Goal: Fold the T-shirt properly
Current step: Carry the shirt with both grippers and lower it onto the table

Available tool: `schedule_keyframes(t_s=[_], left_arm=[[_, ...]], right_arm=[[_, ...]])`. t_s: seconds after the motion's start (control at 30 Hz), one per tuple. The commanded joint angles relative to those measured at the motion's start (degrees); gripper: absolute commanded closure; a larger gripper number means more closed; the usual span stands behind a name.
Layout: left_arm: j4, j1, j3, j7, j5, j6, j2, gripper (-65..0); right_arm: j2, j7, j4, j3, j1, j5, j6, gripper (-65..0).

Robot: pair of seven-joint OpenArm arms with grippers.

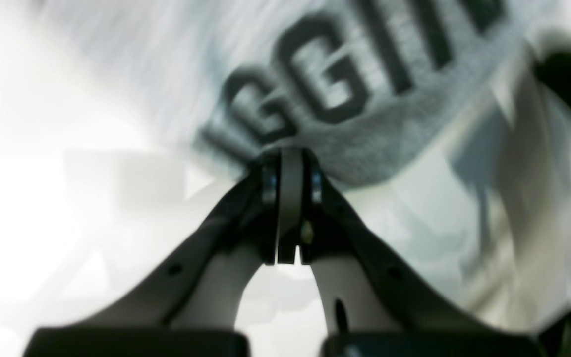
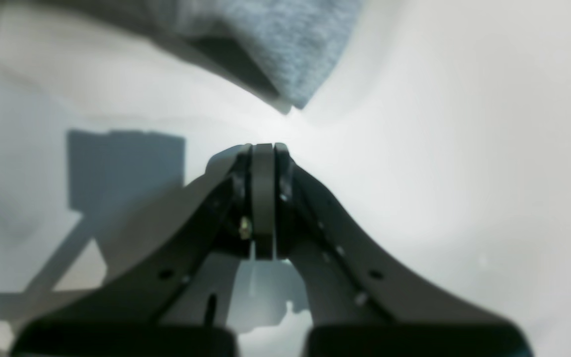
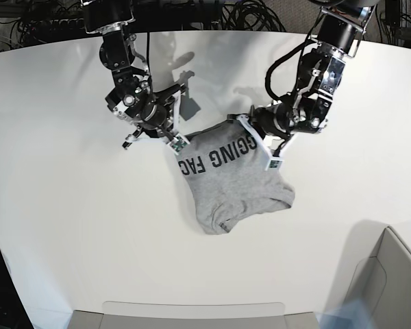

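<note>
The heather-grey T-shirt [image 3: 236, 181] lies crumpled mid-table, black lettering facing up. My left gripper [image 3: 255, 129] is shut at the shirt's upper right edge. In the left wrist view its tips [image 1: 290, 153] meet the hem of the T-shirt [image 1: 365, 124] just under the letters; the blur hides whether fabric is pinched. My right gripper [image 3: 166, 133] is shut beside the shirt's upper left corner. In the right wrist view its tips [image 2: 263, 146] stand a short way off a corner of the T-shirt [image 2: 285, 44], with nothing between them.
The white table [image 3: 68, 205] has a curved far edge with cables behind it. A grey bin [image 3: 390, 274] stands at the front right corner. A flat grey tray edge [image 3: 192, 312] runs along the front.
</note>
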Motion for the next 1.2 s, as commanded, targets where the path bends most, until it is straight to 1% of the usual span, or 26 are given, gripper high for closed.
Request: schedule_keyframes(t_s=[0.0, 0.1, 0.17, 0.3, 0.37, 0.4, 0.43, 0.53, 0.6, 0.63, 0.7, 0.8, 0.9, 0.97, 1.07, 1.13, 1.17], left_arm=[[0.56, -0.77, -1.88, 0.00, 0.49, 0.26, -0.45, 0.0], [1.79, -0.68, -6.18, 0.70, 0.41, 0.26, -0.54, 0.0], [4.61, 1.08, -8.12, 2.38, 0.41, 0.26, -1.77, 0.0], [14.63, 4.42, -14.54, 3.78, 0.41, 0.35, -1.77, 0.0], [18.58, 6.26, -17.09, 3.17, 0.23, 0.35, -1.59, 0.0], [19.64, 6.70, -17.26, 2.73, 0.14, 0.35, -1.59, 0.0], [19.90, 6.79, -17.17, 1.58, 0.14, 0.35, -0.98, 0.0], [17.88, 6.79, -17.09, -2.90, 0.41, 0.00, 2.45, 0.0], [15.51, 6.53, -16.91, -5.19, 0.41, -0.18, 4.12, 0.0], [14.19, 5.56, -15.77, -5.89, 0.41, -0.18, 4.65, 0.0], [11.64, 3.27, -12.43, -6.24, 0.41, -0.18, 4.82, 0.0], [7.16, 0.46, -7.42, -6.77, 0.41, 0.18, 4.82, 0.0], [2.50, -0.95, -5.57, -6.86, 0.41, 0.26, 5.00, 0.0], [0.03, -1.12, -5.75, -6.94, 0.41, 0.26, 5.09, 0.0], [-1.55, -0.77, -5.75, -8.70, 0.49, 0.26, 4.82, 0.0], [-2.34, -0.16, -5.75, -9.05, 0.49, 0.26, 4.56, 0.0], [-2.43, 0.81, -5.75, -9.49, 0.49, 0.26, 3.50, 0.0]], right_arm=[[-0.44, -0.42, 0.23, -1.39, -0.41, 2.52, 1.61, 0.0], [-0.53, -0.51, 3.05, -2.62, -1.11, 2.52, 1.52, 0.0], [-0.36, -0.51, 7.35, -2.27, -1.99, 2.52, 1.43, 0.0], [-0.44, -0.51, 16.32, 3.01, -2.78, 2.52, 1.43, 0.0], [-0.44, -0.42, 17.73, 4.50, -1.11, 2.52, 1.34, 0.0], [-0.44, -0.42, 17.55, 5.38, -0.23, 2.52, 1.34, 0.0], [-0.44, -0.42, 16.76, 6.17, 1.00, 2.52, 1.34, 0.0], [-0.44, -0.24, 10.78, 6.43, 5.66, 2.52, 1.26, 0.0], [-0.88, 1.34, 5.95, 6.43, 8.38, 2.52, 1.26, 0.0], [-1.59, 3.10, 3.22, 6.52, 9.53, 2.52, 1.17, 0.0], [-2.46, 5.73, -1.35, 6.52, 11.20, 2.43, 0.38, 0.0], [-2.90, 6.88, -7.50, 4.85, 12.87, 2.43, -4.46, 0.0], [-2.82, 8.46, -11.72, 1.60, 13.31, 2.43, -7.27, 0.0], [-2.82, 10.04, -14.71, -0.69, 13.22, 2.43, -8.59, 0.0], [-2.90, 11.36, -18.58, -3.32, 13.22, 2.43, -9.12, 0.0], [-3.52, 12.68, -20.60, -4.99, 13.31, 2.43, -9.73, 0.0], [-4.22, 13.47, -21.48, -5.87, 13.48, 2.43, -10.17, 0.0]])
